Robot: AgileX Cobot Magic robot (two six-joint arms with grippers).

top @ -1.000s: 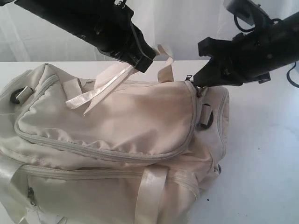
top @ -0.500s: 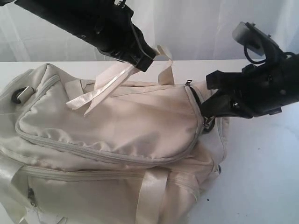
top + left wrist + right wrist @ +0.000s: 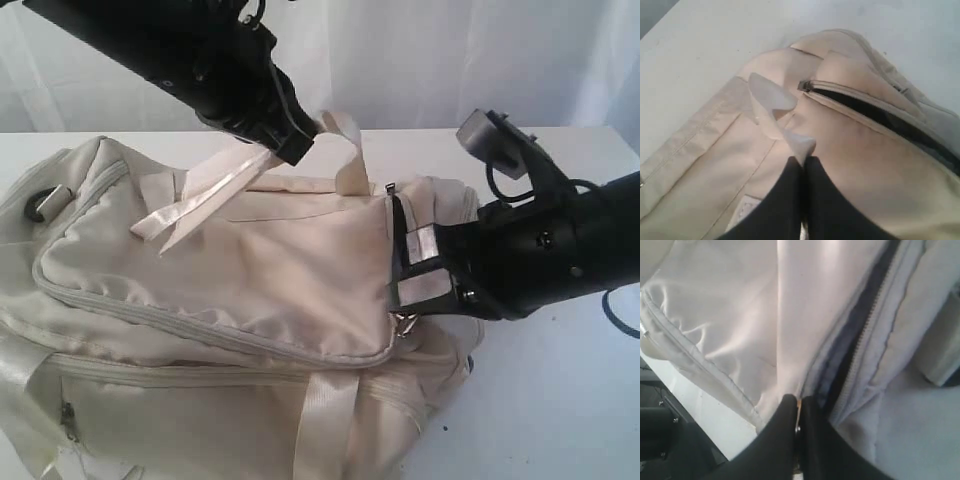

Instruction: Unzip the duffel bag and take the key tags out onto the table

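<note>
The table (image 3: 560, 400) is wide, white and flat. The bag (image 3: 230, 270) lies on it and fills most of the exterior view. The bag is big, soft and floppy. Its cloth folds and sags, so it will likely bend and slide if it is pulled from one side only. It looks light for its size, but how heavy it is cannot be told.

The left gripper (image 3: 290, 152) is pinched tight on a shiny strap (image 3: 215, 185) and holds it up over the top of the bag. The strap looks smooth and may slip, so a firm pinch is a good idea. Holding it up should help stop the bag from moving.

The zip (image 3: 880, 117) is partly open, and a dark gap shows along it. The right gripper (image 3: 405, 315) is closed at the end of the bag, on the zip line. It seems to pinch the small metal pull (image 3: 405, 322). The pull is hard and tiny, and it is the best place to hold to drag the zip. Pulling along the zip line should work better than pulling away from it.

The key tags cannot be seen. They are most likely inside the bag.
</note>
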